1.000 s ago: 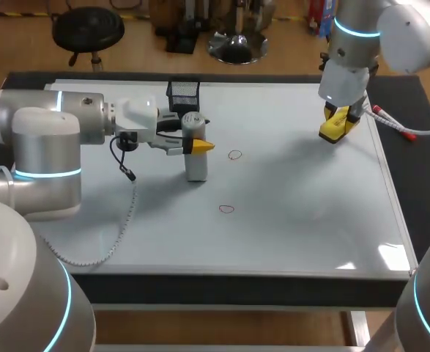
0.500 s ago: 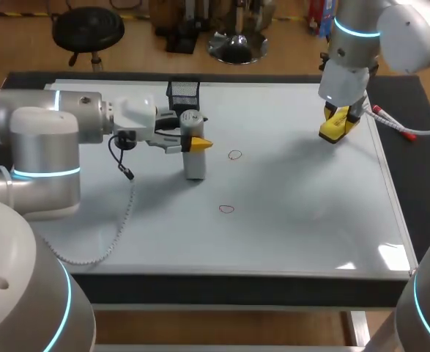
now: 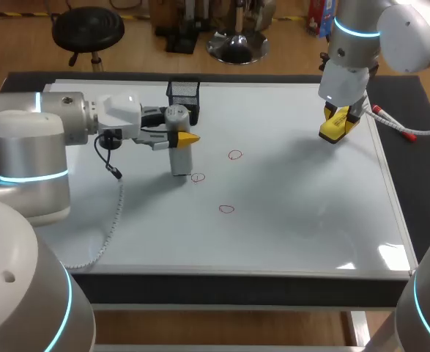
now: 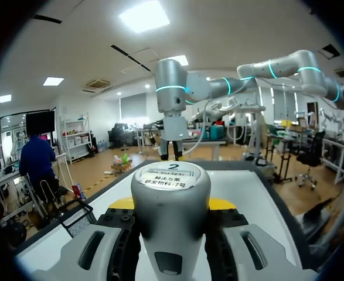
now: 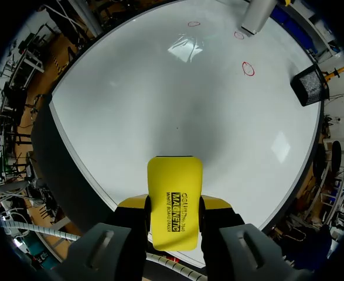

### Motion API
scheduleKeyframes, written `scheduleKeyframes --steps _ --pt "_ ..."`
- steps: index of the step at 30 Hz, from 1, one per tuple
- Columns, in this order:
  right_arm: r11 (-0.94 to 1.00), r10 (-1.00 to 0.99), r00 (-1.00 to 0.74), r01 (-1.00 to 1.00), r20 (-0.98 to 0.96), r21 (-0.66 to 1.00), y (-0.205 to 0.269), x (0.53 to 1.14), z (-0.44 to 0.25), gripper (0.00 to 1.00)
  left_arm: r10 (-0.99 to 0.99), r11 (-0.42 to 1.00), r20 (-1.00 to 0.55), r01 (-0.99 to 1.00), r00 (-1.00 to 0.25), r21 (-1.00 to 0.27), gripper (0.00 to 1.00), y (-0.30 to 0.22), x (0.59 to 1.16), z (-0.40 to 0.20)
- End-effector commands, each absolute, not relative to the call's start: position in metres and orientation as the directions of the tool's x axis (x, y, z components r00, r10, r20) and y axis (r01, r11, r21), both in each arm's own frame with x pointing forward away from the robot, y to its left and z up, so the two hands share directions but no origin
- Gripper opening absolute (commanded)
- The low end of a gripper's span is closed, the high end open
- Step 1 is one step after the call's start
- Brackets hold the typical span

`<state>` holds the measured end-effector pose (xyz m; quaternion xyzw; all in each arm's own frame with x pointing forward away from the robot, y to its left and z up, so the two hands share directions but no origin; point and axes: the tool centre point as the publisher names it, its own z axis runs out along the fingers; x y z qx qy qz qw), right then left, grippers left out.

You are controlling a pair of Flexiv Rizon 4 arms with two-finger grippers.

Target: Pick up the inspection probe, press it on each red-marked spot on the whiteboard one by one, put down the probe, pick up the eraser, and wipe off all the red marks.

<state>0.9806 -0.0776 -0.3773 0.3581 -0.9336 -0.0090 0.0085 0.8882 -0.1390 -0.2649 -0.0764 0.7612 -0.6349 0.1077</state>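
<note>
My left gripper (image 3: 179, 137) is shut on the grey cylindrical probe (image 3: 177, 143), which is held upright with its foot just off the whiteboard (image 3: 288, 220) beside one red mark (image 3: 198, 177). Two more red marks (image 3: 234, 155) (image 3: 225, 209) lie to the right of it. In the left wrist view the probe (image 4: 170, 213) sits between my fingers. My right gripper (image 3: 337, 122) is shut on the yellow eraser (image 3: 335, 124) above the board's far right; in the right wrist view the eraser (image 5: 173, 202) is held between the fingers of that gripper (image 5: 173, 213), and the marks (image 5: 248, 68) lie far ahead of it.
A black mesh basket (image 3: 183, 92) stands at the board's far edge behind the probe. A red-and-white marker (image 3: 393, 123) lies off the board at the right. A coiled cable (image 3: 110, 220) hangs from my left wrist over the board's left part.
My left arm has carried the probe slightly leftward and up, uncovering a red mark beside its foot. My right arm has stayed still.
</note>
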Motion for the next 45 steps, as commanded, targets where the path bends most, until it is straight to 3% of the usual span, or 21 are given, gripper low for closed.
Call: scheduleKeyframes --steps 1,27,45 --pt "0.743 -0.670 -0.743 -0.669 0.013 0.022 -0.078 0.982 -0.377 0.00 -0.304 0.179 -0.071 0.016 -0.950 -0.984 0.00 -0.121 0.876 -0.256" --pt "0.743 -0.670 -0.743 -0.669 0.013 0.022 -0.078 0.982 -0.377 0.00 -0.484 0.211 -0.106 0.002 -0.869 -0.977 0.00 -0.009 0.851 -0.241" --pt "0.743 -0.670 -0.743 -0.669 0.013 0.022 -0.078 0.982 -0.377 0.00 -0.555 0.229 -0.108 -0.027 -0.825 -0.973 0.00 0.038 0.830 -0.243"
